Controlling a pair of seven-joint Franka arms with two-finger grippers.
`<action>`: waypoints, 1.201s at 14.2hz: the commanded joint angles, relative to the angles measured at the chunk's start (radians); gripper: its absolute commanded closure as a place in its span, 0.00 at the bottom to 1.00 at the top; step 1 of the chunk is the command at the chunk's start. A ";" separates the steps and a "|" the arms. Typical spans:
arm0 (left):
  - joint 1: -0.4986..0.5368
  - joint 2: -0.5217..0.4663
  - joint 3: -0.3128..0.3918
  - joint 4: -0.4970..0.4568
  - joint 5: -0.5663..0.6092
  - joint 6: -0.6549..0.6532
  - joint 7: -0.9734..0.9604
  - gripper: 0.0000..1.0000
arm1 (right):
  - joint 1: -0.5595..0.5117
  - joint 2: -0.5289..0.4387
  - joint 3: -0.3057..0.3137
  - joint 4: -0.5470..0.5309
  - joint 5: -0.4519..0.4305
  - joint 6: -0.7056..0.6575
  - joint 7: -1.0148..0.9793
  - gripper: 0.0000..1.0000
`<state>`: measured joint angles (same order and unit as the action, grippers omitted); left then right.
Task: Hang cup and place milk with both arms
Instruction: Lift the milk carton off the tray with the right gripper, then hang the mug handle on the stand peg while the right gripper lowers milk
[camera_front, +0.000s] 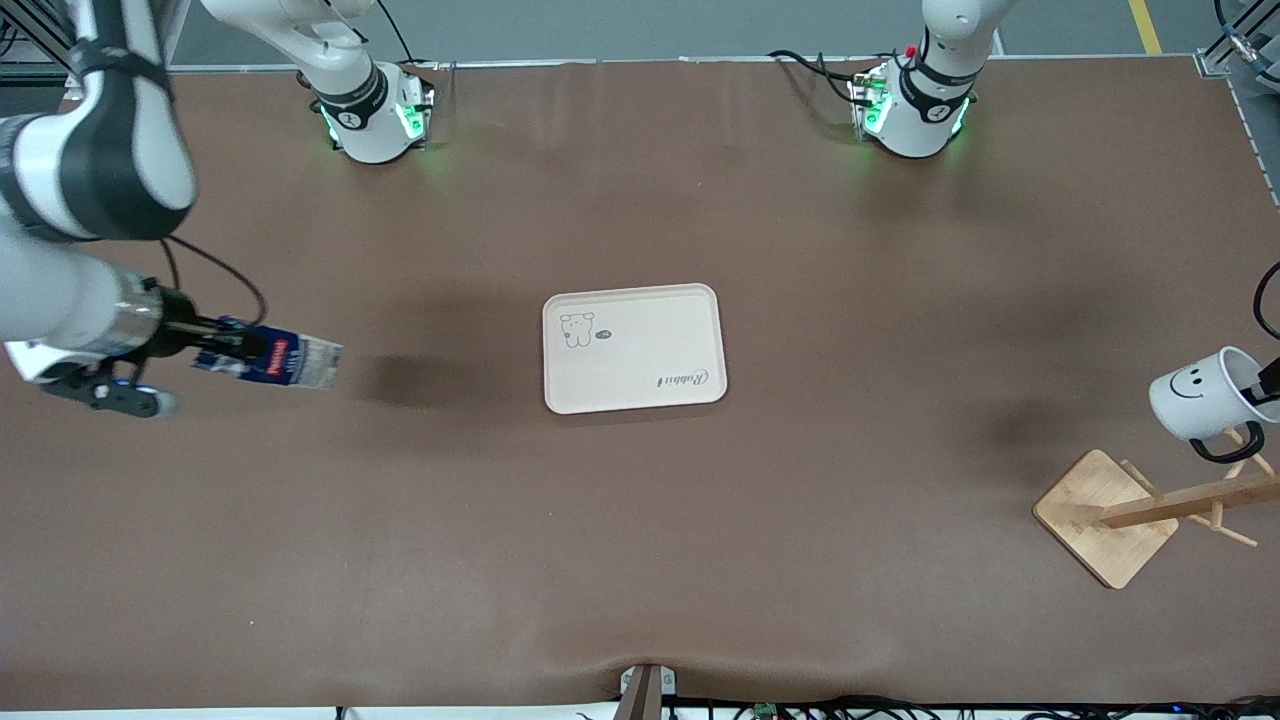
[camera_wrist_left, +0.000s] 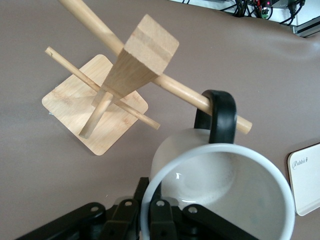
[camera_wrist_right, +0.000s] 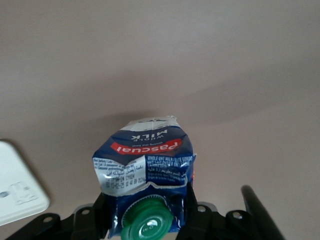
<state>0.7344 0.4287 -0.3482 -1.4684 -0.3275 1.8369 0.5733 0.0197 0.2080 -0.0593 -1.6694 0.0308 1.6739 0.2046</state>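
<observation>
My right gripper (camera_front: 222, 352) is shut on the milk (camera_front: 288, 362), a dark blue carton with a red label. It holds the carton upright in the air over the table at the right arm's end. In the right wrist view the fingers (camera_wrist_right: 100, 212) clamp the carton (camera_wrist_right: 145, 155) by its top, beside the green cap (camera_wrist_right: 147, 222). My left gripper (camera_front: 1268, 382) is shut on the rim of the white cup (camera_front: 1200, 392), over the wooden rack (camera_front: 1150, 510). In the left wrist view the cup's (camera_wrist_left: 215, 200) black handle (camera_wrist_left: 220, 117) crosses a rack peg (camera_wrist_left: 180, 90).
A cream tray (camera_front: 633, 347) lies at the table's middle; its corner shows in both wrist views. The rack's square base (camera_front: 1105, 518) stands near the table's edge at the left arm's end. Brown table all round.
</observation>
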 joint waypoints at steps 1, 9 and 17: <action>0.016 0.004 -0.006 0.000 -0.010 -0.008 0.022 0.89 | -0.088 -0.110 0.024 -0.243 -0.006 0.175 -0.121 1.00; -0.007 -0.005 -0.018 0.034 0.022 -0.005 0.008 0.00 | -0.152 -0.180 0.026 -0.501 -0.006 0.386 -0.136 1.00; -0.033 -0.070 -0.029 0.025 0.131 -0.034 -0.095 0.00 | -0.179 -0.173 0.027 -0.530 -0.006 0.403 -0.136 0.19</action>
<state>0.6997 0.3803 -0.3722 -1.4362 -0.2219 1.8211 0.4966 -0.1414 0.0613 -0.0515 -2.1729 0.0308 2.0668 0.0661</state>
